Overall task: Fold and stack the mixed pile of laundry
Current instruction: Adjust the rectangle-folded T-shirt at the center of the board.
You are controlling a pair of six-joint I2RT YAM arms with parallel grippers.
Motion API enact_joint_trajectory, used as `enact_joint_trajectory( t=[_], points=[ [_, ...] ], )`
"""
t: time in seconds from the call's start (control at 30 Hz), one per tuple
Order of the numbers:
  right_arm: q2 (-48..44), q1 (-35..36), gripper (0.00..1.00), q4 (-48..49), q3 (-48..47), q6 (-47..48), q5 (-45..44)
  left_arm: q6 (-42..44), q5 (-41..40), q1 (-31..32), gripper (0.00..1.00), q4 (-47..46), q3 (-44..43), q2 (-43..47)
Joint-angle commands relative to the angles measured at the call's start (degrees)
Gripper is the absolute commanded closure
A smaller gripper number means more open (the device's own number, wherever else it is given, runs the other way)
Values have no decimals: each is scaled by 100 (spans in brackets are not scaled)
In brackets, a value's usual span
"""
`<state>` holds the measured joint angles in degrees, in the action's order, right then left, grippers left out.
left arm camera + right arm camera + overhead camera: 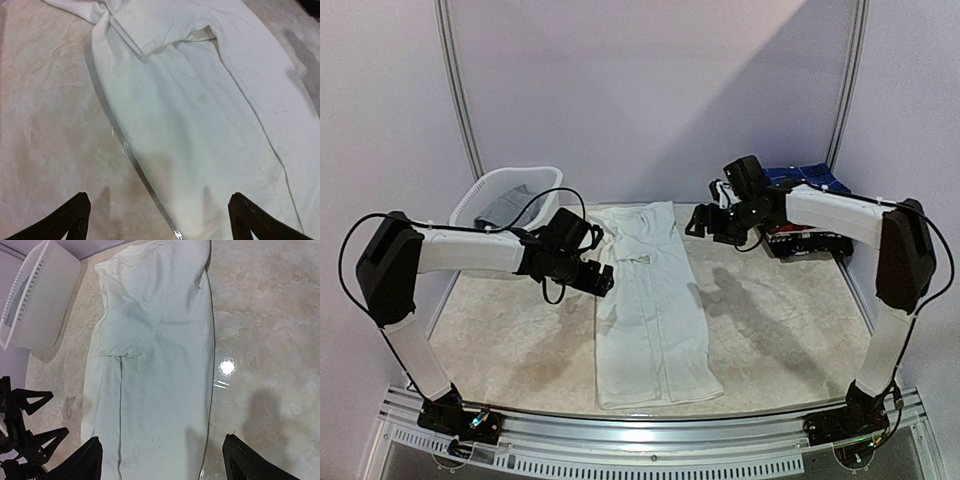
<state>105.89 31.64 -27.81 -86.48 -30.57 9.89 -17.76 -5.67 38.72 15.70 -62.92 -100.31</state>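
Nearest, at 6 o'clock on the table [790,340]: the hem end of the white shirt [655,320]. Lies flat at table centre, folded lengthwise into a long narrow strip. Runs with its long axis from 6 to 12 o'clock, the far end leaning a touch toward 11. Points its sleeve end to 12, where a sleeve lies folded in over the body and the cloth bunches slightly.

At 9 o'clock of the strip, about halfway up: the left gripper [598,280]. Hovers over the shirt's left edge with fingers spread wide and nothing between them. Looks down, in its wrist view [158,200], on that edge and on bare table beside it.

At 2 o'clock of the shirt's far end: the right gripper [705,224]. Hangs above the table, off the cloth, fingers likewise held wide apart and holding nothing. Takes in, from its wrist view [161,440], most of the strip.

Farther back at 10 o'clock: a white slotted basket [480,195], holding a grey garment [505,205].

Farthest, at 2 o'clock behind the right arm: a dark blue plaid shirt [805,178], atop a dark folded heap.
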Motion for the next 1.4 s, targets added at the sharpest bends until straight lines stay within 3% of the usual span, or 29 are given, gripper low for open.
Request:
enact_joint_trajectory(
  t=[0.0,0.37,0.8,1.03,1.17,1.37],
  points=[
    [745,-219,16,393,-357,-19,617,-197,-48,189,2,-282,423,397],
    [2711,-638,25,201,-2278,199,1189,-379,-154,466,6,-318,1096,1075],
    [4144,-739,38,361,-3322,62,1955,-443,-94,615,10,-252,1315,1403],
    [4383,-738,65,586,-3414,-61,2016,-454,-103,628,11,-275,1376,1308],
    [4375,-780,82,511,-3346,-94,1605,-471,-42,644,11,-246,1387,1277],
    [3811,-994,93,1006,-2289,-329,863,-425,21,691,12,-104,1361,1260]
  ],
)
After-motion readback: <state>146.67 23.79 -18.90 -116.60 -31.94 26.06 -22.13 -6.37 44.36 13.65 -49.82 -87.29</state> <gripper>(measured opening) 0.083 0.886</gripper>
